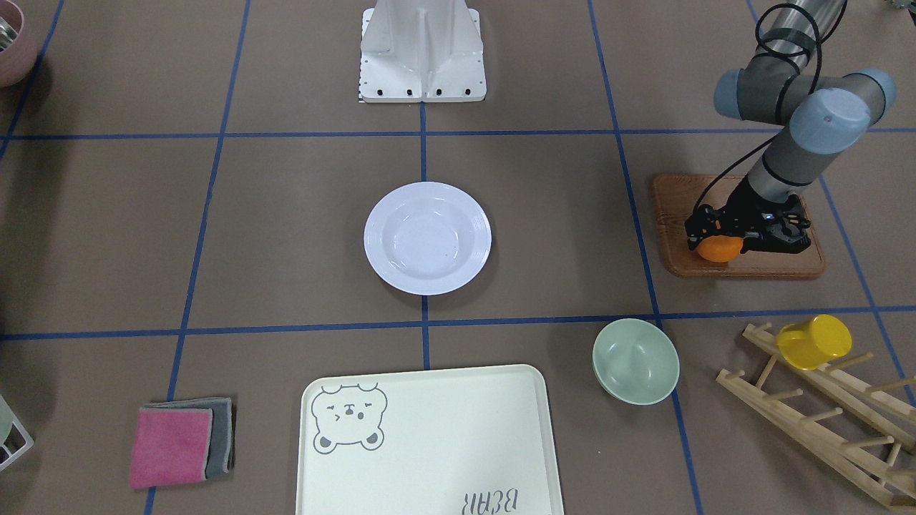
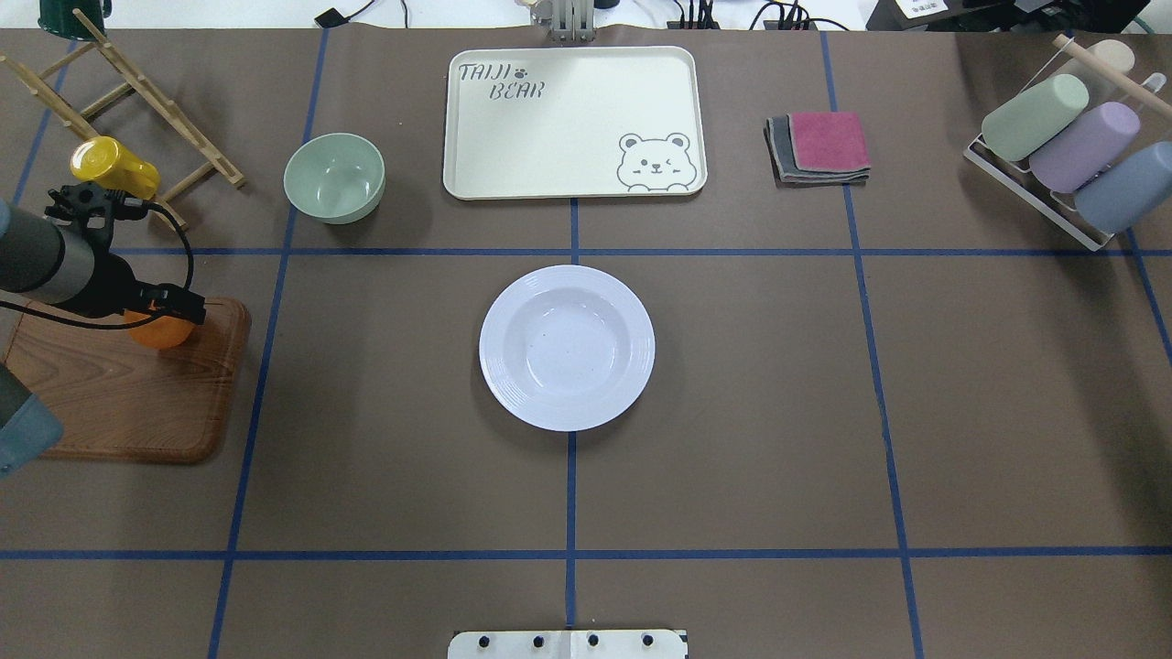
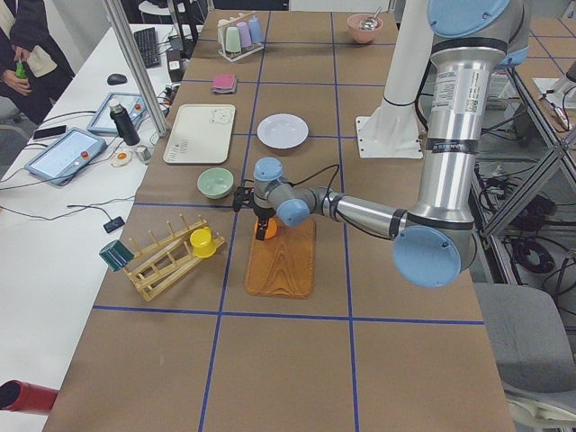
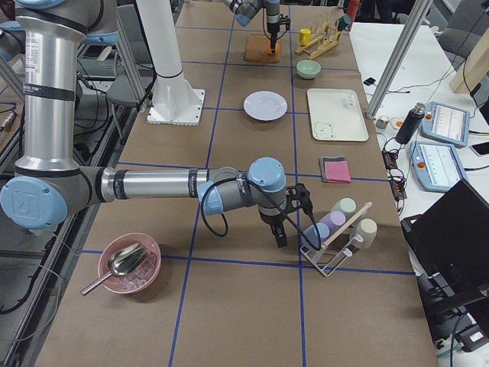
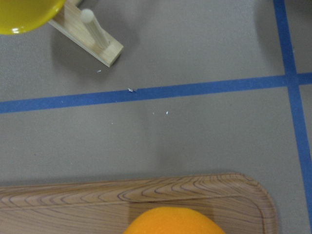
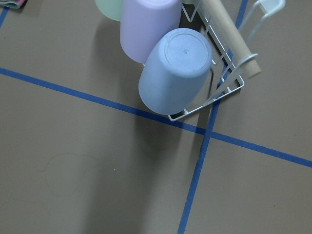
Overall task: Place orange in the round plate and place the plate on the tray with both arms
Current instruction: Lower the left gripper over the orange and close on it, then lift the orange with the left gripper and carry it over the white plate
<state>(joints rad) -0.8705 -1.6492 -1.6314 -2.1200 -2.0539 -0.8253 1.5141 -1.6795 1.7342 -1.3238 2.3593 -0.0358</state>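
The orange (image 1: 719, 249) rests at the end of a brown wooden board (image 1: 787, 266), and it fills the bottom edge of the left wrist view (image 5: 173, 222). My left gripper (image 1: 708, 236) is lowered right over it, fingers down around its top; I cannot tell whether they grip it. The white round plate (image 2: 567, 348) lies empty at the table's middle. The cream tray (image 2: 568, 119) with the bear drawing lies empty beyond it. My right gripper (image 4: 281, 237) hangs next to a wire cup rack, far from all of these, and it is open.
A pale-green bowl (image 2: 334, 177) stands between the board and the tray. A yellow cup (image 2: 110, 165) sits on a wooden peg rack (image 1: 823, 415) near the board. Folded pink and grey cloths (image 2: 819, 146) lie beside the tray. The wire rack (image 2: 1062, 137) holds pastel cups.
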